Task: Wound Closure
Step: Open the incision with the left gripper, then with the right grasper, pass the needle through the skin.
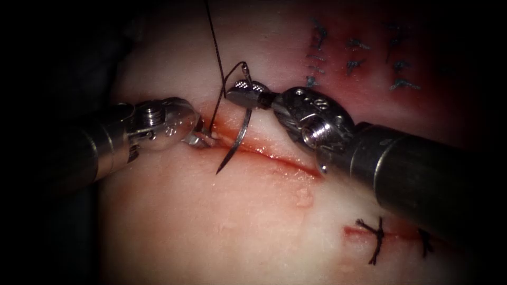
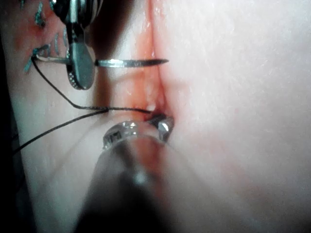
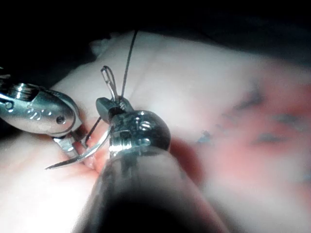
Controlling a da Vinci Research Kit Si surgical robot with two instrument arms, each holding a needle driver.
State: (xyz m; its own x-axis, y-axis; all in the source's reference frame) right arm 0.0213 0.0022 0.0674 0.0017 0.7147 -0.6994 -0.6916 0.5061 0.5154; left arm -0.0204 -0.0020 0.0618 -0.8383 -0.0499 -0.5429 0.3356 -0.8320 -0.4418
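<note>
Needle (image 1: 240,134) clamped near its eye in right end effector (image 1: 244,94) (tip free above the cut (image 1: 274,154)); left end effector (image 1: 203,138) grips tissue (image 1: 211,221).

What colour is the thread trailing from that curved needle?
Black thread, clearest in the endoscope view against the pale tissue.

Around me I see only darkness; no wall or floor is visible. A strong light falls on the middle of the scene and fades to black toward every edge.
</note>
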